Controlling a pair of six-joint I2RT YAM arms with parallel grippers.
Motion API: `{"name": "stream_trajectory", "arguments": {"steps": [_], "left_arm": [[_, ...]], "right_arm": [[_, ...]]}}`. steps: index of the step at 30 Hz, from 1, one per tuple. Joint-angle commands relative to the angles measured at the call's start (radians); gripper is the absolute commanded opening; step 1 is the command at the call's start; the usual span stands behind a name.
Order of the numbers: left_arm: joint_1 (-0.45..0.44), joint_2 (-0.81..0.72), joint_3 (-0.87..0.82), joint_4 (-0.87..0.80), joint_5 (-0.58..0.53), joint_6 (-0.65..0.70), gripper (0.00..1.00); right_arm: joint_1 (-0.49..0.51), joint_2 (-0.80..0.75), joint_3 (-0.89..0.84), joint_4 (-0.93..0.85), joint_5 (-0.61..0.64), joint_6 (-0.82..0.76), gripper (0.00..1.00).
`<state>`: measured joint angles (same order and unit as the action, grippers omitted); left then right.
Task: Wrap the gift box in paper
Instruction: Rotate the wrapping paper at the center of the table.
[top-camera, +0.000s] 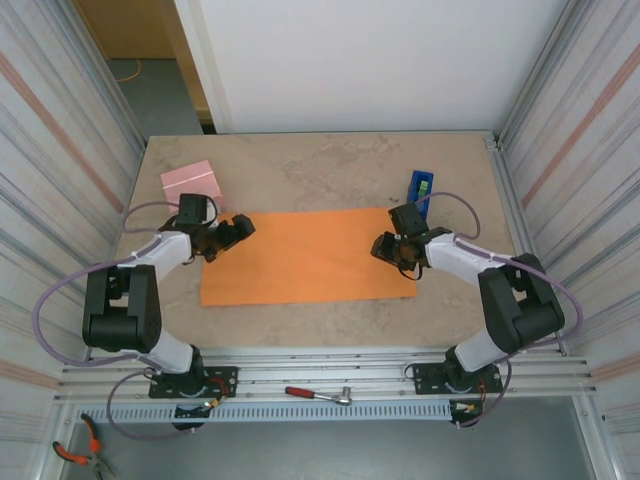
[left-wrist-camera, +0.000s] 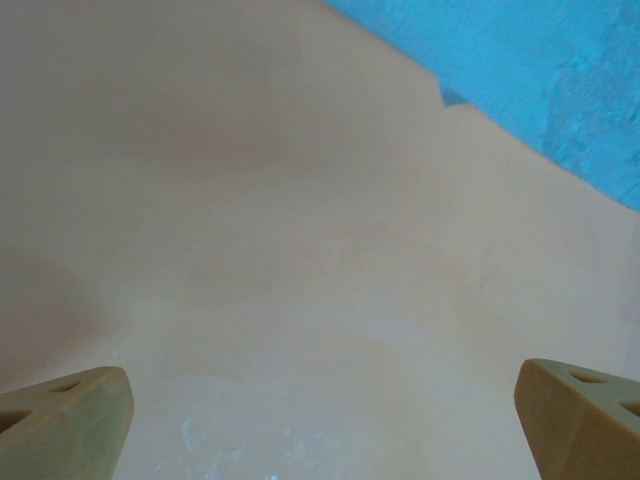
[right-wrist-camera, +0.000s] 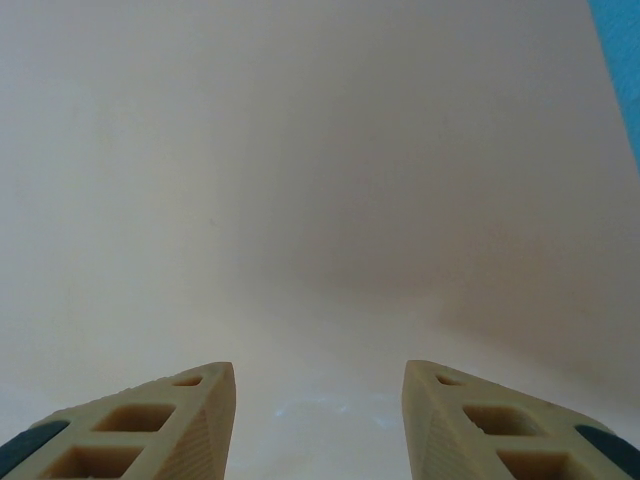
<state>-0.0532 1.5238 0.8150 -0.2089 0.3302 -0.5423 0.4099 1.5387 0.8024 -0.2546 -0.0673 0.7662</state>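
Note:
The orange paper (top-camera: 300, 258) lies flat in the middle of the table. The pink gift box (top-camera: 190, 182) rests at the back left, off the sheet and just behind the left wrist. My left gripper (top-camera: 238, 230) hovers low over the paper's left end, jaws spread wide; in the left wrist view its fingertips (left-wrist-camera: 80, 415) sit at the frame's bottom corners with pale paper (left-wrist-camera: 300, 250) beneath and nothing between them. Over the sheet's right end my right gripper (top-camera: 384, 248) stands open; its fingers (right-wrist-camera: 190, 420) leave an empty gap above the paper (right-wrist-camera: 320, 200).
A blue tape dispenser (top-camera: 421, 186) stands behind the right gripper, just off the paper's far right corner. A ratchet tool (top-camera: 320, 394) lies on the front rail and pliers (top-camera: 80, 452) lie below it at left. Ribbed walls close in both sides.

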Motion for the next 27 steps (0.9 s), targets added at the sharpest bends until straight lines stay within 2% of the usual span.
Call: {"name": "stream_trajectory", "arguments": {"steps": [1, 9, 16, 23, 27], "left_arm": [[0.006, -0.019, -0.037, -0.004, -0.011, 0.0, 0.98], [0.006, -0.057, -0.145, 0.042, -0.032, -0.083, 0.98], [0.019, -0.087, -0.171, 0.044, -0.042, -0.091, 0.98], [0.046, -0.127, -0.106, -0.021, -0.021, -0.065, 0.98], [0.068, -0.149, -0.017, -0.075, -0.011, -0.025, 0.99]], "right_arm": [[-0.003, 0.026, -0.002, 0.021, -0.014, -0.03, 0.46], [0.021, 0.012, -0.09, 0.047, 0.001, 0.023, 0.45], [0.054, -0.014, -0.141, 0.055, 0.012, 0.066, 0.45], [0.06, -0.032, -0.108, 0.03, 0.008, 0.055, 0.46], [0.051, -0.058, -0.044, 0.001, -0.008, 0.007, 0.51]]}}
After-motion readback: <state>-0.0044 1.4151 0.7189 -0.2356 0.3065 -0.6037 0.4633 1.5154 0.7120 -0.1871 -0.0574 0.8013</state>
